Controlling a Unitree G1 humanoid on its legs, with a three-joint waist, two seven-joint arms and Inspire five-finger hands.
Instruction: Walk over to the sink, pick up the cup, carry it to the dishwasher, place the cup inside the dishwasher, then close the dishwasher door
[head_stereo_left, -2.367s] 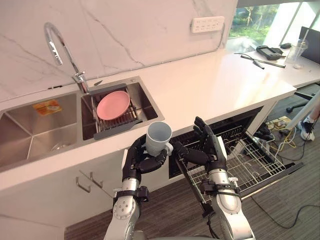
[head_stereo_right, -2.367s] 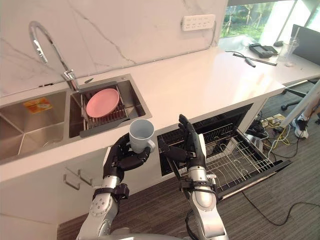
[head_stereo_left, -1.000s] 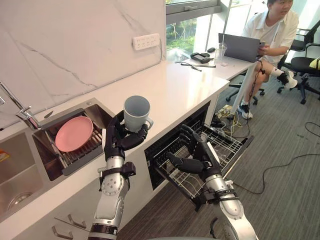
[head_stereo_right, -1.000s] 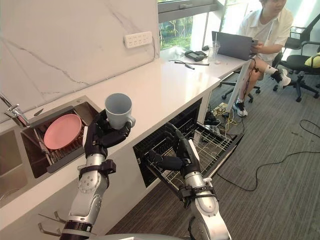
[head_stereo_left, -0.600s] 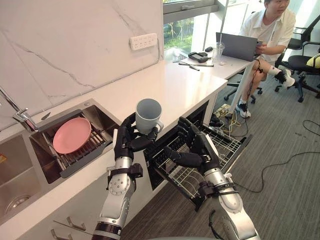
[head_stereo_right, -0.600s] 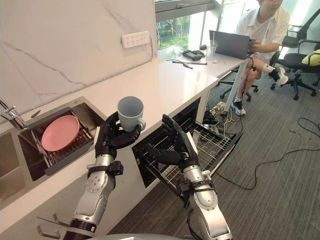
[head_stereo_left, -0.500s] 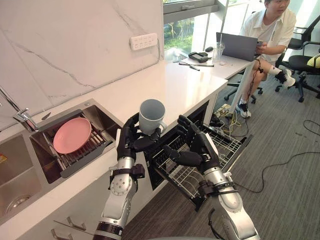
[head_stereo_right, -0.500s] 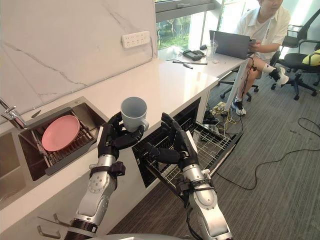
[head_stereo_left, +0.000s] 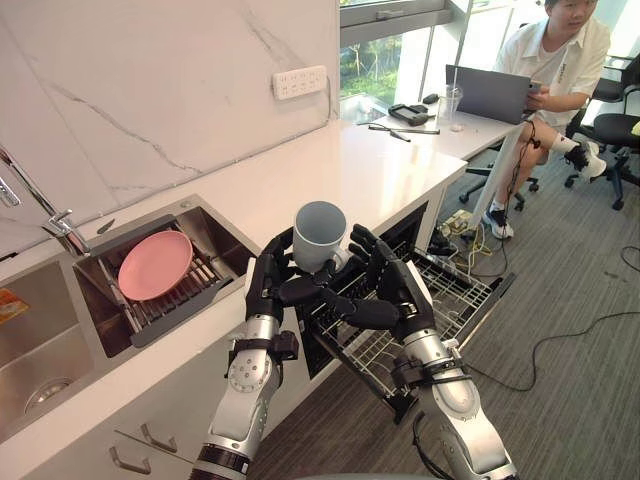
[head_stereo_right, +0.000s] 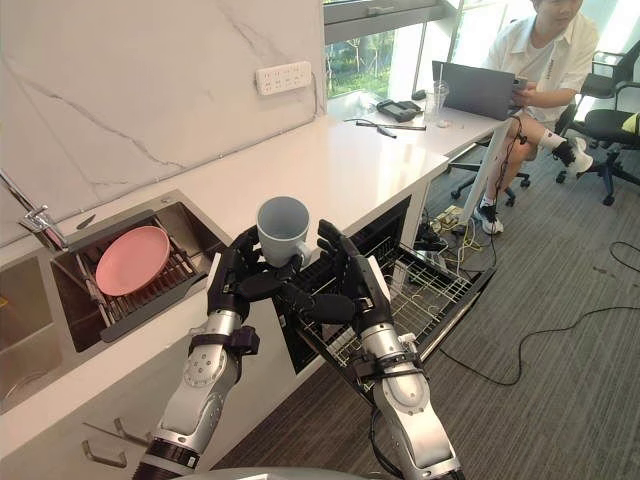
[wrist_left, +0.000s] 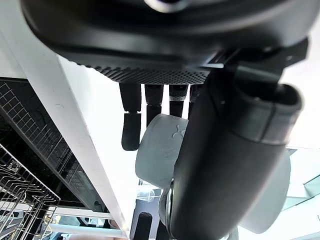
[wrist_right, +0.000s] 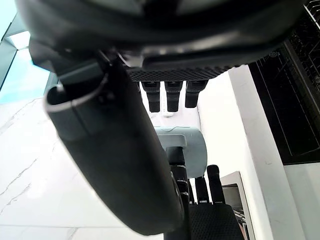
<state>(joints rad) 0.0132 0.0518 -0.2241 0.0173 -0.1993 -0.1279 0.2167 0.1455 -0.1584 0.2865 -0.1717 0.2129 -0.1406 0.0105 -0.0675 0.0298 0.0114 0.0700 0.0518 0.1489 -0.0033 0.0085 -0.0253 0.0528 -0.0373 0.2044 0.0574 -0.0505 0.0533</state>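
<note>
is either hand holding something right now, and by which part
The left hand holds the grey cup upright, fingers and thumb curled round its lower body. The right hand is open close beside the cup, gripping nothing.

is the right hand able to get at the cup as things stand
Probably yes: the right hand is open right beside the cup, which the left hand holds upright, and nothing lies between them.

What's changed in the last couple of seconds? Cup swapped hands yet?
Not yet. The view swung from the sink toward the dishwasher. The right robot hand, open, moved in beside the left robot hand, its fingers now just right of the cup; contact unclear. The left robot hand stays curled round the upright cup. Unchanged: dishwasher door open, rack out, pink plate in the sink.
</note>
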